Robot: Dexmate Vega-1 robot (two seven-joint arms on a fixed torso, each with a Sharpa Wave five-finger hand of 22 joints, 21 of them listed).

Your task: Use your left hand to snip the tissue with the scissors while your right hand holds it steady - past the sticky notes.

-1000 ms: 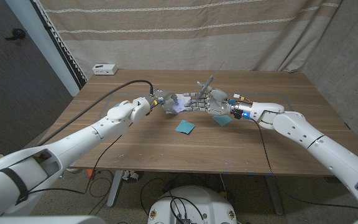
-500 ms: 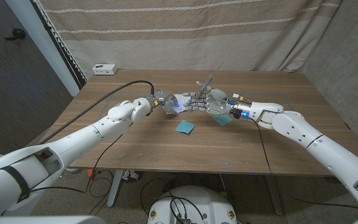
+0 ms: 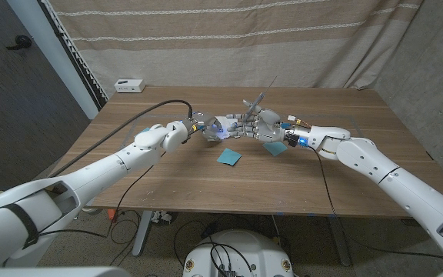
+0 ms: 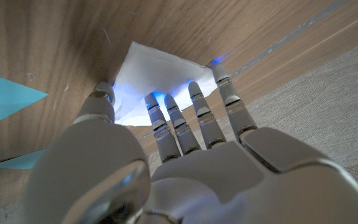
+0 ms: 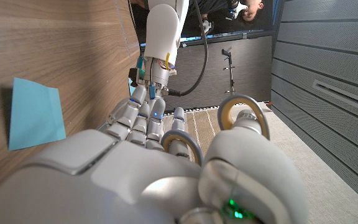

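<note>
Left hand presses spread fingers on the tissue, steadying it; right hand holds the scissors raised, ready to cut

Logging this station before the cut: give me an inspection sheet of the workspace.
Surface: wooden table, bare wood.
Job's things: white tissue on the table; scissors sticking up from the right robot hand; near sticky note and second sticky note, both blue, nearer the robot than the tissue.
Clutter: small white box at the far left corner.
Hands: left robot hand has its fingertips on the tissue, grip unclear; right robot hand holds the scissors by their loops.
Cables: black cable arcs over the left arm.
Surroundings: striped curtain behind; dark door at left.
</note>
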